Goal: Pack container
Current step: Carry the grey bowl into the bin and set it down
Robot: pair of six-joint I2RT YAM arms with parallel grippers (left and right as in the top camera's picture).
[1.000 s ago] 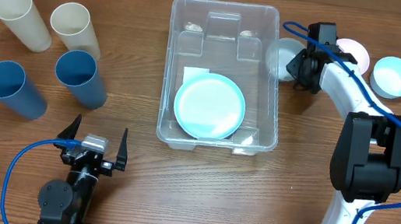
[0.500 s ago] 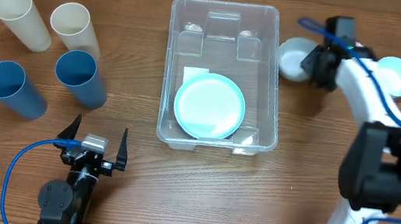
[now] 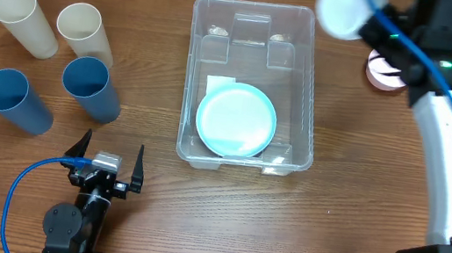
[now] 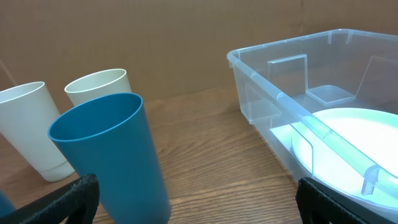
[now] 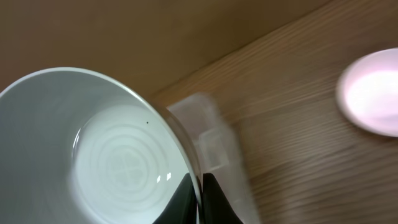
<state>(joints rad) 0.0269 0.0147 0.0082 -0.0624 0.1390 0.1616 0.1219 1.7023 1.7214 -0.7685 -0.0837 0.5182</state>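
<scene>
The clear plastic container (image 3: 309,112) stands at the table's middle with a pale blue plate (image 3: 236,120) inside. It also shows in the left wrist view (image 4: 273,93). My right gripper (image 5: 199,186) is shut on the rim of a white bowl (image 5: 118,149) and holds it high above the container's far right corner; in the overhead view the bowl (image 3: 344,8) looks large and blurred. My left gripper (image 3: 106,161) is open and empty near the front edge, left of the container.
Two cream cups (image 3: 26,21) (image 3: 84,31) and two blue cups (image 3: 17,102) (image 3: 90,88) stand at the left. A pink bowl (image 3: 386,71) sits on the table right of the container, partly under my right arm.
My right gripper has lifted the white bowl off the table and raised it high near the container's far right corner. The light blue bowl at the right is now hidden. The left arm has not moved.
</scene>
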